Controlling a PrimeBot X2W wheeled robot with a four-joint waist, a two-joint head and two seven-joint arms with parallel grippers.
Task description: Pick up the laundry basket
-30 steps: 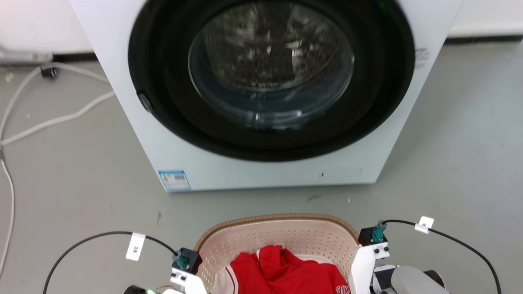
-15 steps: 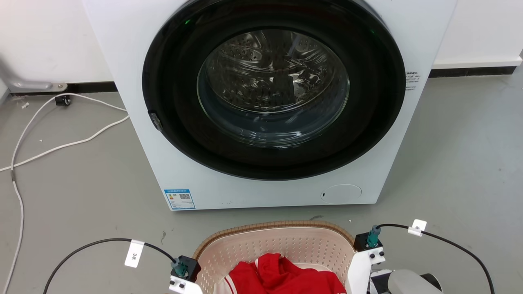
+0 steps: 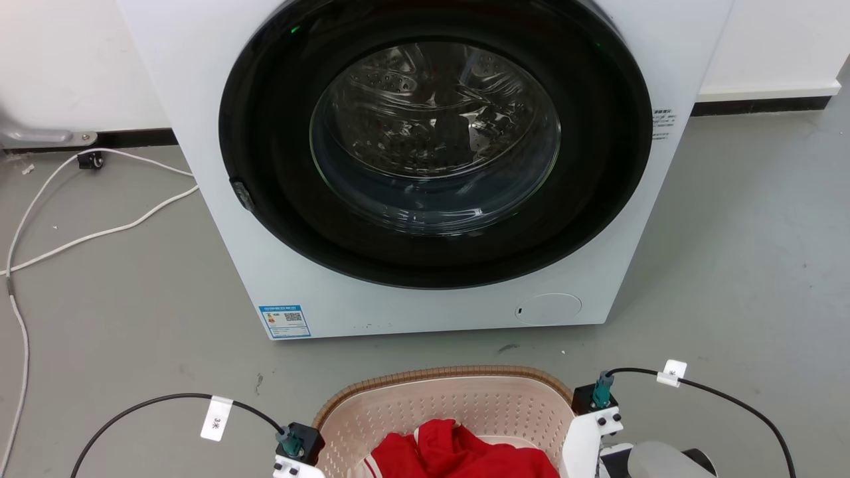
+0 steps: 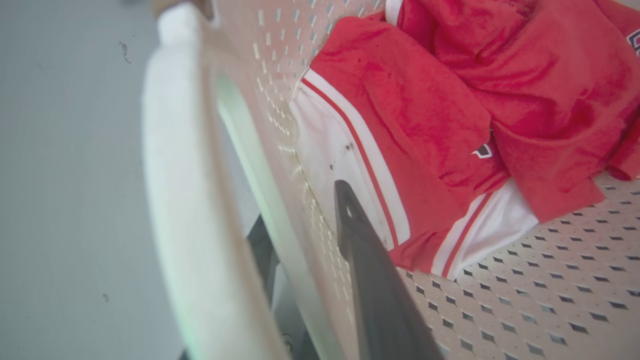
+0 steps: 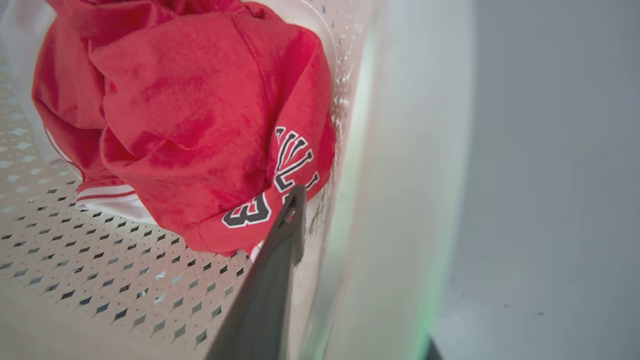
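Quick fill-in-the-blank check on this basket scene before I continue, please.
The jersey in the laundry basket is mostly ___.
The washing machine door is ___.
One left gripper finger sits ___ the basket.
White cables lie on the floor at the robot's ___.
Missing: red; shut; inside; left.

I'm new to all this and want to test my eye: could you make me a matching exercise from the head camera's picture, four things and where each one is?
1. cream perforated plastic laundry basket
2. red-and-white fabric jersey
3. big white front-loading washing machine
4. thin white cable

A. trailing over the grey floor, left
B. by the far wall
C. inside the basket
D. just before the machine, bottom centre

Pairs: 1-D, 2-C, 3-B, 4-A
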